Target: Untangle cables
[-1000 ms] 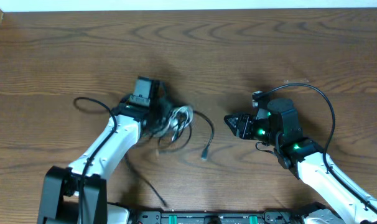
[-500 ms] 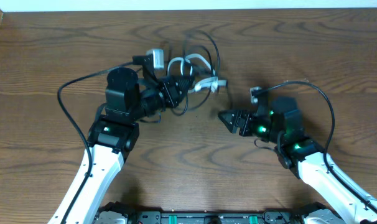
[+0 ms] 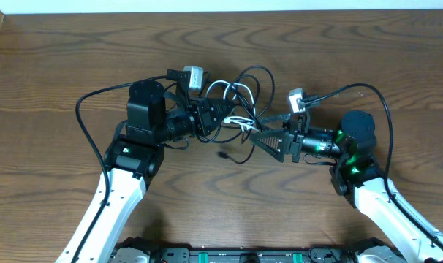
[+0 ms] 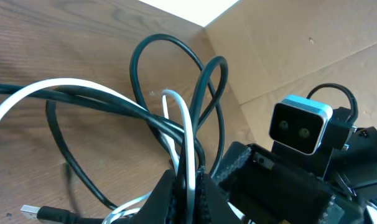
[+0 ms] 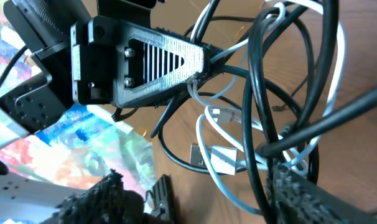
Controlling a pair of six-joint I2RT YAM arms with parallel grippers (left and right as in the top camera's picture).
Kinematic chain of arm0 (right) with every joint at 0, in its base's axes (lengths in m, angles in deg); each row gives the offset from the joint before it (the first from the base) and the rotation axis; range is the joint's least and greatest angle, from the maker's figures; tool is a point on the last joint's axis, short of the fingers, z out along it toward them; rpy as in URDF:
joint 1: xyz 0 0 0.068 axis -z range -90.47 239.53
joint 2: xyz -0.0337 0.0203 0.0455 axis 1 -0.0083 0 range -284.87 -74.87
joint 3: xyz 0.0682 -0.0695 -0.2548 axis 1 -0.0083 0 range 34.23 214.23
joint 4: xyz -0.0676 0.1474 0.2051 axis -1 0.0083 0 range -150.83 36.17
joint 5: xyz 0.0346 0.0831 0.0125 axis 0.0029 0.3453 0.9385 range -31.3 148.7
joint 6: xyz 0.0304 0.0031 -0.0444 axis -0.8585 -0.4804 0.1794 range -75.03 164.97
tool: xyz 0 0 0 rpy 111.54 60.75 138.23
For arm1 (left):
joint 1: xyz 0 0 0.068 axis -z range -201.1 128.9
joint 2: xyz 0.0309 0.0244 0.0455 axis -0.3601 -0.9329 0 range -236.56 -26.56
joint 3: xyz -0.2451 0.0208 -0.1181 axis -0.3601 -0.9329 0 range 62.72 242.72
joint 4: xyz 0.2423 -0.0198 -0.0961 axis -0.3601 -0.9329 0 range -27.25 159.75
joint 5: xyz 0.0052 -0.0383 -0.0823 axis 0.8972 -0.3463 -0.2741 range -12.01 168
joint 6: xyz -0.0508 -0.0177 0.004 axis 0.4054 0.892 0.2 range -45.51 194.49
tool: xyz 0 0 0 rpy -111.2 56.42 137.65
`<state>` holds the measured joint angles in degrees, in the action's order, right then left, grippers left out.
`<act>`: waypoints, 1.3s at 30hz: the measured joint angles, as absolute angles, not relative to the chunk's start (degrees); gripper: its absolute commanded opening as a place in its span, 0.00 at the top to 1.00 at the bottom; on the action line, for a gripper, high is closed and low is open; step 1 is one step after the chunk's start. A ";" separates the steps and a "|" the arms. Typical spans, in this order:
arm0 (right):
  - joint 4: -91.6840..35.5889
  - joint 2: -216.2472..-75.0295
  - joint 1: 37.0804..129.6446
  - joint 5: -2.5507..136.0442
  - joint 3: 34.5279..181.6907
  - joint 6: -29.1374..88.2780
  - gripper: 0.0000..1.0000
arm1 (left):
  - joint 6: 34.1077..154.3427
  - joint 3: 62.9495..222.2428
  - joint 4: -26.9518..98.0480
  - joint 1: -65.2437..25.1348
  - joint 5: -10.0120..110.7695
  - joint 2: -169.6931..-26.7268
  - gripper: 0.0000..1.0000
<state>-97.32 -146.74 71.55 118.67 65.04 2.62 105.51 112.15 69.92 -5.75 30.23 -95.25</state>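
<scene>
The cables (image 3: 240,91) are a tangle of thin black cords and one white cord, held up over the middle of the table. My left gripper (image 3: 231,115) is shut on them from the left. In the left wrist view its fingertips (image 4: 170,190) pinch a black strand and the white strand (image 4: 187,134), and the loops fan out beyond. My right gripper (image 3: 255,136) points left at the tangle and stands open. In the right wrist view its fingers (image 5: 92,199) straddle hanging black loops (image 5: 263,118) and a white plug (image 5: 223,159), without pinching them.
The arms' own thicker black cords arc over the table at the left (image 3: 90,102) and right (image 3: 379,106). A small black plug end (image 3: 223,155) hangs below the tangle. A cardboard wall (image 4: 300,50) stands beyond the table's side edge.
My left arm has lifted the tangle off the table and carried it toward the far side. My right gripper has opened wider and moved left up against the tangle.
</scene>
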 measured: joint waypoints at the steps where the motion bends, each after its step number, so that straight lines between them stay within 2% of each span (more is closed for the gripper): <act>1: -97.30 -146.74 71.59 118.67 65.04 2.34 0.35 | 105.51 112.15 69.83 -5.75 30.20 -95.25 0.92; 3: -97.26 -146.74 71.61 118.23 65.04 0.78 0.41 | 105.49 112.15 69.50 -5.75 30.07 -95.25 0.92; 6: -97.15 -146.74 71.61 117.14 65.04 -2.43 0.61 | 105.49 112.15 68.43 -5.75 30.05 -95.25 0.92; 7: -97.10 -146.74 71.64 116.88 65.04 -3.22 0.64 | 105.51 112.15 68.24 -5.75 30.03 -95.25 0.93; 11: -96.03 -146.74 71.64 116.29 65.04 -4.90 0.61 | 105.49 112.15 68.19 -5.75 30.03 -95.25 0.92; 13: -95.09 -146.74 71.64 116.05 65.02 -4.68 0.68 | 105.60 112.15 68.21 -5.73 30.01 -95.25 0.92; 16: -92.60 -146.74 71.64 115.45 65.04 -2.71 0.87 | 106.10 112.15 68.24 -5.75 29.70 -95.25 0.92; 20: -85.61 -146.72 71.64 111.96 65.06 2.12 0.99 | 107.50 112.13 69.59 -5.75 26.84 -95.25 0.92; 27: -79.09 -146.61 73.67 97.95 65.06 7.95 0.98 | 108.18 112.13 73.33 -5.95 14.99 -95.25 0.92; 33: -74.85 -146.59 80.95 85.10 65.06 9.05 0.98 | 108.40 112.13 73.68 -5.99 5.44 -95.25 0.92; 39: -66.35 -146.59 87.55 76.86 65.11 9.48 0.98 | 106.15 112.13 73.66 -5.95 2.23 -95.25 0.92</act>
<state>-66.35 -146.59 87.55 76.86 65.11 9.48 106.15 112.13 73.66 -5.95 2.23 -95.25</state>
